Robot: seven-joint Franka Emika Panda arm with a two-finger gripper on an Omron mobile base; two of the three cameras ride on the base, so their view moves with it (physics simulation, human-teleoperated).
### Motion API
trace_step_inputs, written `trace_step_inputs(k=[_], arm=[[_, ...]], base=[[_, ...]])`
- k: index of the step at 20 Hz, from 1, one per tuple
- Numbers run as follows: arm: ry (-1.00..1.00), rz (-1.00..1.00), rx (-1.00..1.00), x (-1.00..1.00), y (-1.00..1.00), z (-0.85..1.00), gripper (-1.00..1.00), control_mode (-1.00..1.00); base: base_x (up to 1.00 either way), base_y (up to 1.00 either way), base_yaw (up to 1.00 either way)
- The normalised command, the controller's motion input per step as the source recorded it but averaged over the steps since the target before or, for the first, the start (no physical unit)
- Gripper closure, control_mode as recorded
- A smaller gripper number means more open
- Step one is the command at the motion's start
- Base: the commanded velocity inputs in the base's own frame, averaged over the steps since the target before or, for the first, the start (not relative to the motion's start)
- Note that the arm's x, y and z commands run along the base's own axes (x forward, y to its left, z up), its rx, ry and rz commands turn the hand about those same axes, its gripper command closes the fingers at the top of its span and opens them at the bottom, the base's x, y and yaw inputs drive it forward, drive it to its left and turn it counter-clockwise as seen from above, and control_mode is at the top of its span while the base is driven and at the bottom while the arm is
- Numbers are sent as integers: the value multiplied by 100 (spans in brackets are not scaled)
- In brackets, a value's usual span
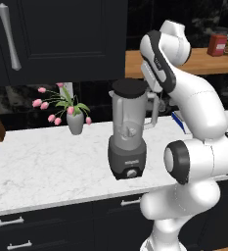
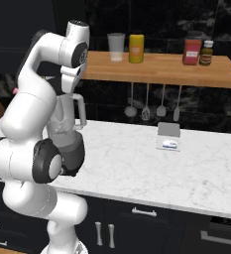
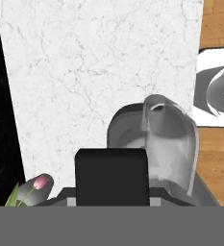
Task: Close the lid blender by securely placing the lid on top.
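— Looking from the left base view, where is the lid [image 1: 129, 87] now?

— On top of the blender [image 1: 128, 135], covering the jar's rim. It looks level from that side, though I cannot tell whether it is pressed fully home or just resting there.

— And the gripper [image 3: 112, 202]?

— Beside the lid, at the jar's handle side, by the hand view. That view looks down past the jar's handle and spout to the base on the marble counter [image 3: 94, 62]. A black block sits at the bottom between where the tips should be. I cannot tell if the jaws are wide, narrow, or pinching something.

— So what could go wrong?

— If the lid is only perched, lifting away with any sideways drag could slide it off the rim. If the fingers do have the lid's tab, pulling up before letting go would lift it clear again.

— Anything nearby at risk?

— The vase of tulips [image 1: 74, 115] stands near the blender's left. A lid knocked that way could hit it. The scale [image 2: 168, 137] is well apart to the right.
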Motion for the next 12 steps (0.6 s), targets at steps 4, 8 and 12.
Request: trace_step_inputs(k=[4,8,12], arm=[[0,0,-5,1,8,-9,100,-100],[-1,0,-5,8,13,1,100,-100],[-5,0,-6,8,32,2,100,-100]], base=[[0,0,0],[0,0,0],[0,0,0]])
